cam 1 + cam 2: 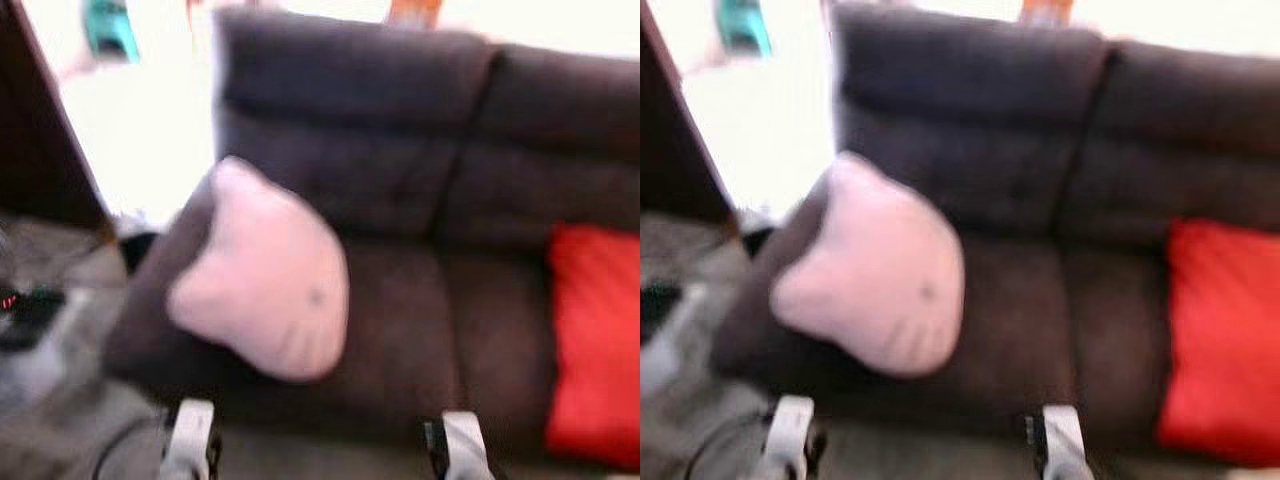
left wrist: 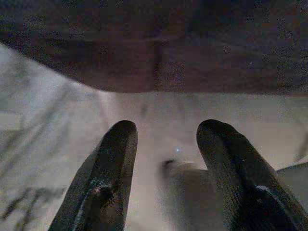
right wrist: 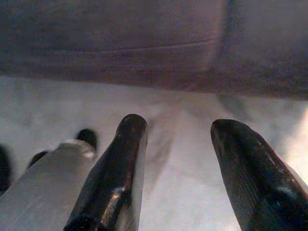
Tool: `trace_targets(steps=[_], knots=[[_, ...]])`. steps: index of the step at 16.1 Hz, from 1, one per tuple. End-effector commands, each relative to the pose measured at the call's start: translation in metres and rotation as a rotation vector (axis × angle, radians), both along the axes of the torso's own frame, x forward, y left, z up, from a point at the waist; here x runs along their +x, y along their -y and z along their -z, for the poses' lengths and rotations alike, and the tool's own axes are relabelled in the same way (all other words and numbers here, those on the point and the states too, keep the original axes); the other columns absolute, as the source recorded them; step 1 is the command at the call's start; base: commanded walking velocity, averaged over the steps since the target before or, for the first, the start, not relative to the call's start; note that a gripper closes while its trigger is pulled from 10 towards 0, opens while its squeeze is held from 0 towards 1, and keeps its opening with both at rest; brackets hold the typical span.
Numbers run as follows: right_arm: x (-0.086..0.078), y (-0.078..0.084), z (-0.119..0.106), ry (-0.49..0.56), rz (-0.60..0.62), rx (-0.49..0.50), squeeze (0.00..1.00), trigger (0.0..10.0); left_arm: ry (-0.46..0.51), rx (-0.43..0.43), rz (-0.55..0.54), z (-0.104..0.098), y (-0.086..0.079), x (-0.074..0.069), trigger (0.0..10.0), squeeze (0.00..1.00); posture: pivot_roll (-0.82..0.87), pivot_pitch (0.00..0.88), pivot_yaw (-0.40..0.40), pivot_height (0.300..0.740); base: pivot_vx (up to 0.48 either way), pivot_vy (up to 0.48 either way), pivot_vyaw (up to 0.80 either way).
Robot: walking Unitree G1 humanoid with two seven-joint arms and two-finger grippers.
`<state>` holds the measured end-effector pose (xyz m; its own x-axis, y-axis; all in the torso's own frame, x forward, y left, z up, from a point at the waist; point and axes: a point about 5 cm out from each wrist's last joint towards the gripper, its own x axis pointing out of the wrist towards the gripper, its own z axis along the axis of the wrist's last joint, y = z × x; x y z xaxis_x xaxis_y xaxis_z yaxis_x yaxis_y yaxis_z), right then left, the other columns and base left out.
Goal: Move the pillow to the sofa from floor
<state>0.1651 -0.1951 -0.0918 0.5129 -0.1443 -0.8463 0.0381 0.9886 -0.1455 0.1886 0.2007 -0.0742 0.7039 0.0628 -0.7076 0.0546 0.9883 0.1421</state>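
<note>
Dark brown fabric sofa (image 1: 400, 200), spanning the head view. Red cushion (image 1: 595, 340), seat, 4 o'clock. Pale pink pillow (image 1: 265, 275), on seat at 9 o'clock. Left gripper (image 2: 166, 144) and right gripper (image 3: 178, 144): fingers spread wide, empty, above pale floor (image 2: 48, 144).

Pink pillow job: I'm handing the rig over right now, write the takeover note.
Left claw: open, holding nothing, low over the pale floor by the sofa front.
Right claw: open, holding nothing, also low over the floor.
Pink pillow: on the dark sofa, lying on the seat at its left end. A red cushion lies at the right end.
Done: the pillow is on the sofa, out of both claws.
Left: likely nothing beyond checking that it sits steady; the head views are blurred.
</note>
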Motion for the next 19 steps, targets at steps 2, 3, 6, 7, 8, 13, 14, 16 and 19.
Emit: trace_targets(steps=[2,3,6,7,8,13,14,16,19], knots=[[-0.0012,-0.0037,0.0010,-0.004,0.000,0.010,0.00,10.0,-0.021,0.022,0.004,0.0023,-0.0050,-0.0059,10.0,0.00,0.09,0.067,-0.096,0.740,0.000,-0.480,0.00],[-0.0013,-0.0036,0.0011,-0.006,-0.001,0.008,0.00,10.0,-0.020,0.022,0.005,0.0023,-0.0045,-0.0056,10.0,0.00,0.09,0.067,-0.096,0.740,0.000,-0.480,0.00],[-0.0013,-0.0037,0.0011,-0.007,0.000,0.008,0.00,10.0,-0.021,0.021,0.006,0.0023,-0.0037,-0.0053,10.0,0.00,0.09,0.064,-0.095,0.740,0.000,-0.480,0.00],[-0.0012,-0.0038,0.0011,-0.007,0.000,0.008,0.00,10.0,-0.022,0.021,0.006,0.0024,-0.0037,-0.0055,10.0,0.00,0.09,0.064,-0.095,0.740,0.000,-0.480,0.00],[-0.0013,-0.0039,0.0012,-0.008,-0.003,0.005,0.00,10.0,-0.028,0.021,0.005,0.0030,-0.0042,-0.0065,10.0,0.00,0.09,0.060,-0.094,0.740,0.000,-0.480,0.00],[-0.0020,-0.0040,0.0014,-0.011,-0.005,0.002,0.00,10.0,-0.044,0.023,0.003,0.0045,-0.0063,-0.0099,10.0,0.00,0.09,0.048,-0.092,0.740,0.000,-0.480,0.00],[-0.0020,-0.0036,0.0014,-0.011,-0.004,0.001,0.00,10.0,-0.049,0.023,0.005,0.0050,-0.0060,-0.0106,10.0,0.00,0.09,0.040,-0.092,0.740,0.000,-0.480,0.00],[-0.0020,-0.0030,0.0014,-0.014,-0.010,-0.007,0.00,10.0,-0.052,0.023,0.007,0.0054,-0.0054,-0.0110,10.0,0.00,0.09,0.035,-0.093,0.740,0.000,-0.480,0.00],[-0.0014,-0.0023,0.0010,-0.014,-0.015,-0.009,0.00,10.0,-0.054,0.021,0.008,0.0058,-0.0037,-0.0111,10.0,0.00,0.09,0.026,-0.094,0.740,0.000,-0.480,0.00]])
